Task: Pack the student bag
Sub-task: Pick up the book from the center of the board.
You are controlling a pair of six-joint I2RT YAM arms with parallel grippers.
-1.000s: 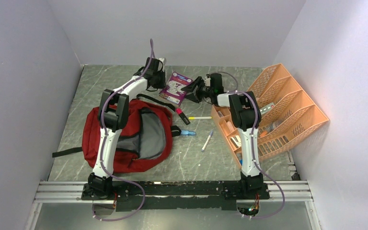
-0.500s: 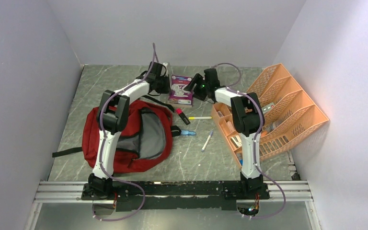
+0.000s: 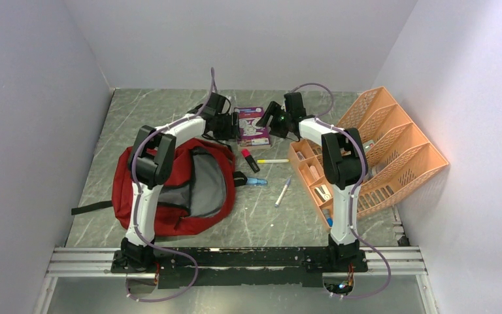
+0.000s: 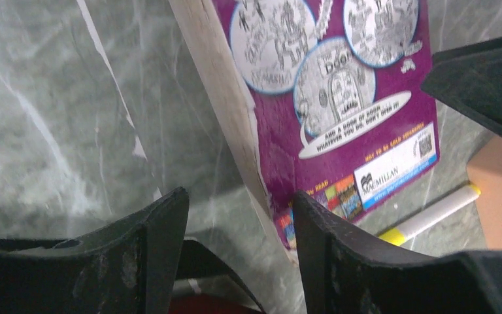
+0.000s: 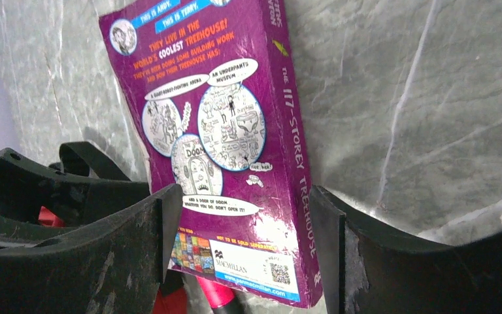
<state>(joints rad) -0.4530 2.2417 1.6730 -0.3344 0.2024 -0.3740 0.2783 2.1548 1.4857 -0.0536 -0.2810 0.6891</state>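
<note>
The student bag [image 3: 170,190] lies open on the left of the table, dark red with grey lining. Just beyond its top a purple paperback book [image 3: 253,126] lies flat between my two grippers. My left gripper [image 3: 233,124] is at the book's left edge, open; in the left wrist view the book [image 4: 340,85] has its near corner just inside the right finger, and nothing is clamped in the left gripper [image 4: 238,245]. My right gripper [image 3: 272,120] is at the book's right side. Its open gripper [image 5: 238,242] straddles the book's [image 5: 235,163] lower end, a sliver apart from the spine.
An orange desk organiser [image 3: 379,157] with stationery stands at the right. A pink highlighter [image 3: 250,160], a yellow-capped marker [image 3: 273,161], a blue item [image 3: 255,181] and a pen [image 3: 282,192] lie on the table between bag and organiser. A black bag strap [image 3: 199,134] runs under the left gripper.
The left gripper has opened. The book has shifted right and now lies flat. The right gripper has come in around its right side.
</note>
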